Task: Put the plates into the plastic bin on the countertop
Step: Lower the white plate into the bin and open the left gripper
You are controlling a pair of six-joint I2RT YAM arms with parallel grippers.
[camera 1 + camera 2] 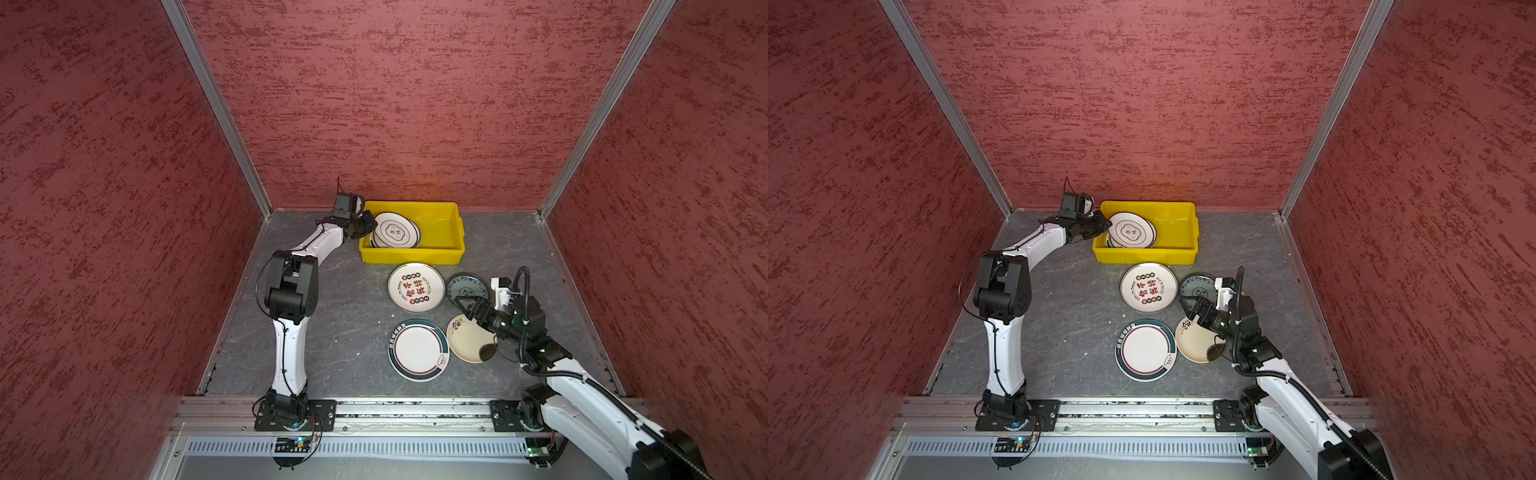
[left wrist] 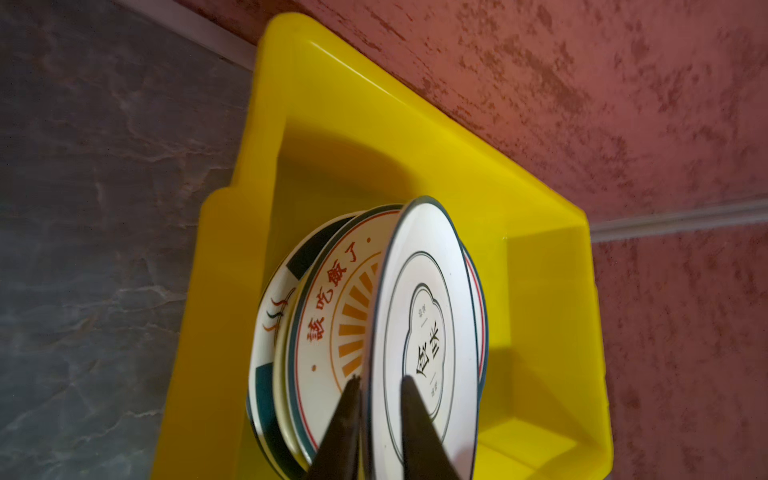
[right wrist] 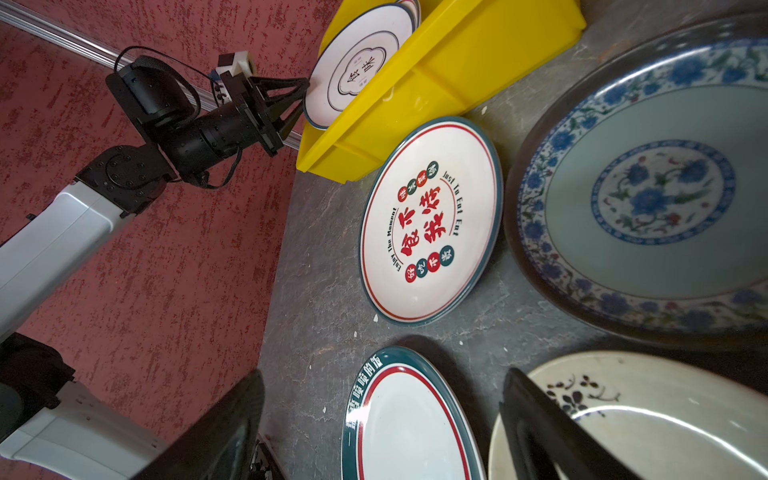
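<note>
**Four plates out on the counter, one going into the bin**

Widest of all is the dark grey countertop [image 1: 332, 332], with the yellow bin [image 1: 440, 226] set against the back wall. At the bin's left end lies a small stack of plates [image 2: 332, 316]. Over it leans a white plate with a thin dark rim [image 1: 395, 230], tilted, its low side on the stack and its raised side towards the left gripper [image 1: 373, 225].

Outside the bin, four plates lie flat on the counter:
- the red-lettered plate [image 1: 415, 287], just in front of the bin;
- the teal-rimmed plate [image 1: 419, 349], nearer the robot;
- the cream plate [image 1: 467, 343], beside it;
- the small blue patterned plate [image 1: 467, 284], smallest of the lot.

The left gripper's fingers sit a little apart, one either side of the tilted plate's rim. Whether they pinch it or have let go, I cannot tell. The right gripper [image 1: 460, 307] hangs above the gap between the blue plate and the cream one — fingers spread wide, holding nothing.

By my reading, the step in hand is setting the white plate down on the stack. The next move calls for the left fingers to part fully and back out over the bin's wall without dragging the plate along. The right arm looks placed to go for a near plate; a flat plate needs a finger worked under its edge — likely the tricky part.
</note>
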